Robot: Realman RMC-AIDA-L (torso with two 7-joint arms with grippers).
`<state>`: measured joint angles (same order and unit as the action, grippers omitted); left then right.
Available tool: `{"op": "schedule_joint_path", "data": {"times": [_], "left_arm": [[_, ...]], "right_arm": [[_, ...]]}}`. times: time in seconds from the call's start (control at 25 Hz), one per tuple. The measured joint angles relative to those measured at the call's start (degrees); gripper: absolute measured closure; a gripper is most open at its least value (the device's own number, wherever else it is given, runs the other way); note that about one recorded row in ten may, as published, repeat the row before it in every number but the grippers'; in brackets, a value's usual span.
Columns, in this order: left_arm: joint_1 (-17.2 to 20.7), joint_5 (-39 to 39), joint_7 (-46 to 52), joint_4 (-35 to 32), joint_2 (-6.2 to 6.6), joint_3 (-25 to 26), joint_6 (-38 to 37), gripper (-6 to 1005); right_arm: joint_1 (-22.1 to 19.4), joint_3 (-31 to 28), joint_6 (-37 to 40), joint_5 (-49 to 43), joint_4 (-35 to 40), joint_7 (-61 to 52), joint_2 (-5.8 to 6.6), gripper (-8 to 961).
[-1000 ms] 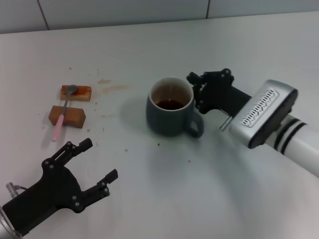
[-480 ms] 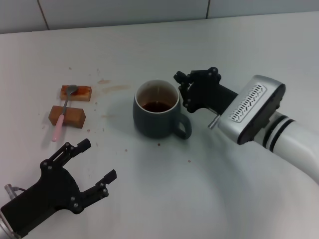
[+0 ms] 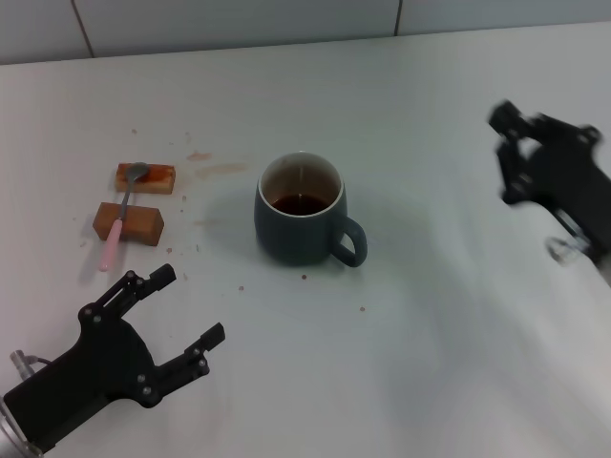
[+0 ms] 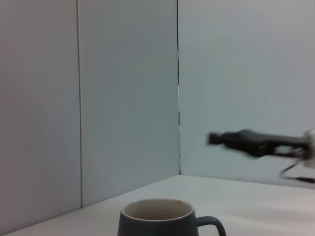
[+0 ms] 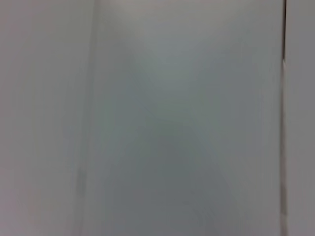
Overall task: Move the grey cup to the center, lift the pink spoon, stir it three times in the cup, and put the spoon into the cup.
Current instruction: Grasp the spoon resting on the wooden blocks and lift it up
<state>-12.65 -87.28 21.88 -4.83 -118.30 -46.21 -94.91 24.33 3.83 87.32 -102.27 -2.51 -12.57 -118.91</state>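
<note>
Blue-grey, the grey cup (image 3: 302, 221) stands near the bench's middle with dark liquid inside, handle toward the right edge. Toward the left edge the pink spoon (image 3: 119, 221) lies across two brown blocks (image 3: 136, 200). Near the front-left corner the left gripper (image 3: 170, 324) hovers spread wide. By the right edge the right gripper (image 3: 516, 153) is raised and blurred, its claw nearly closed.

The pale counter (image 3: 458, 382) carries the grey cup (image 3: 300, 221) near its middle, upright, handle toward the robot's right. Well to the left lie two brown blocks (image 3: 129, 221), with the pink spoon (image 3: 119, 225) resting across them.
</note>
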Motion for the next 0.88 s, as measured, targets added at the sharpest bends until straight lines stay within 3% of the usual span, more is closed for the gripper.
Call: {"op": "schedule_joint_path", "data": {"times": [0.12,0.28,0.56,0.88], "left_arm": [[-0.07,0.00,0.00,0.10,0.00,-0.01,0.02,140],[-0.26,-0.02,0.00,0.12,-0.01,-0.03,0.05,140],[-0.52,-0.27,0.00,0.26,-0.18,-0.42,0.35,140],[-0.45,-0.30,-0.11,0.34,-0.26,-0.46,0.55,140]], "right_arm": [[-3.93,3.91,10.06,-4.43,6.25,-7.69,0.04,844],[-6.59,10.31,15.92,-12.19,15.22,-17.01,0.04,838],[-7.11,13.72,14.08,-24.69,20.47,-19.68,-0.17,828],[-5.65,15.50,9.59,-27.43,18.70,-18.99,-0.36,817]]}}
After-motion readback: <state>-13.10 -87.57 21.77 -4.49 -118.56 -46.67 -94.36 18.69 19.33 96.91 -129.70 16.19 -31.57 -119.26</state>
